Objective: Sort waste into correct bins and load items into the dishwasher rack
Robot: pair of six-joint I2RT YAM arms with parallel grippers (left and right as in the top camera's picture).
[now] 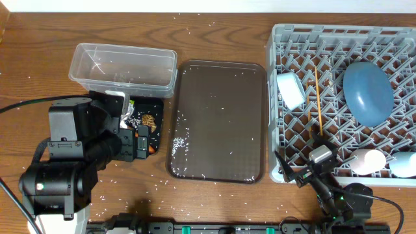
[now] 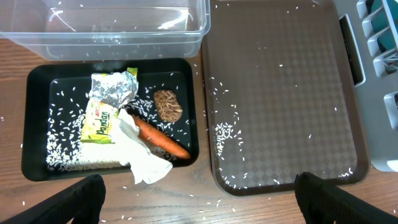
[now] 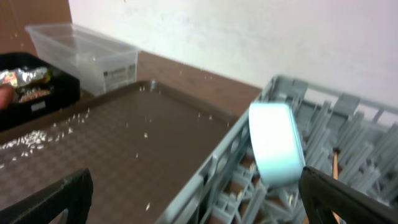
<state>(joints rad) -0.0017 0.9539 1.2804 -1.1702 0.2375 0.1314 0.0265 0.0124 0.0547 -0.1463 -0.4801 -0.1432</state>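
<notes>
In the left wrist view the black tray-bin [image 2: 36, 124] holds the yellow-green and silver wrapper [image 2: 109, 102], the brown food lump [image 2: 166, 104], the orange carrot [image 2: 163, 140] and the white tissue [image 2: 140, 158], which hangs over its front rim. The clear tub [image 2: 106, 25] stands behind it and holds only rice grains. My left gripper [image 2: 202, 200] is open and empty high above the black bin. The grey rack [image 1: 344, 39] holds the light blue cup [image 1: 290, 90], chopsticks [image 1: 318, 97], dark blue bowl-plate [image 1: 368, 92] and white bowl [image 1: 367, 161]. My right gripper [image 3: 199, 202] is open and empty at the rack's left front corner.
The dark brown serving tray [image 1: 218, 120] lies between the bins and the rack, with rice grains scattered on it and on the wooden table. A pale object [image 1: 404, 164] lies at the rack's right edge. The left arm [image 1: 71, 156] covers part of the black bin.
</notes>
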